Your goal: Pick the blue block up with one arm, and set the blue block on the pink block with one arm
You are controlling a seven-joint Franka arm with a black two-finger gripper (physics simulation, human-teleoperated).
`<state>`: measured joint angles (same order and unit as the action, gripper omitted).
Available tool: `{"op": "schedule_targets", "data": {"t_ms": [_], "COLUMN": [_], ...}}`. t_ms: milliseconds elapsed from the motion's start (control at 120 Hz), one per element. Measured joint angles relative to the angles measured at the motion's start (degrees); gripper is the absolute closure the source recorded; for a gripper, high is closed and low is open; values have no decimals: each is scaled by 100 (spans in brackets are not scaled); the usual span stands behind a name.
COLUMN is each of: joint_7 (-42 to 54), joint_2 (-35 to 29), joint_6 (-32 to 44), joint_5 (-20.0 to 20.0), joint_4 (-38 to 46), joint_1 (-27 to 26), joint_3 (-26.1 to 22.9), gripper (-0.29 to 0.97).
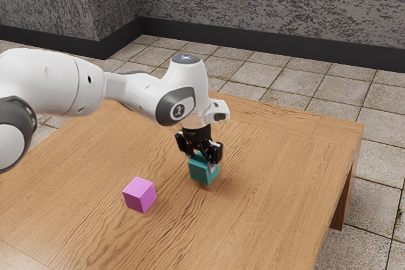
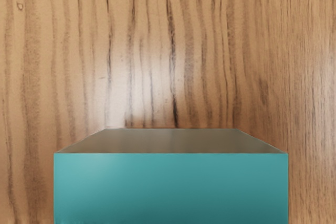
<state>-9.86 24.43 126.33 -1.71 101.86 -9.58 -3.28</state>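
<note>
I'm clamping the claw (image 1: 202,158) on the tilted blue block (image 1: 204,172), risking a slip toward the pink block (image 1: 139,194), eight o'clock.

Side camera high above the table (image 1: 297,156); wrist camera close, straight down; shared: blue block (image 1: 204,171).

I count two blocks in all: one blue block (image 1: 204,170), teal in shade, and one pink block (image 1: 139,195), at about eight o'clock from the blue one in the exterior view. There is one wooden table (image 1: 285,156). I have one gripper (image 1: 202,158) with two black fingers. In my wrist view I count one block, the blue.
</note>
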Motion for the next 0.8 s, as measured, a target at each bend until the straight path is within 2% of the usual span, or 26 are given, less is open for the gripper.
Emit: {"op": "schedule_targets", "data": {"t_ms": [275,550,800], "joint_7": [-4,7,-1], "joint_2": [-1255,-1695,-2389], "joint_6": [-67,139,314], "joint_5": [-15,-59,-84], "joint_4": [1317,1879,2576], "joint_1": [12,58,47], "joint_3": [678,1073,1114], "gripper": [32,35,36]}}
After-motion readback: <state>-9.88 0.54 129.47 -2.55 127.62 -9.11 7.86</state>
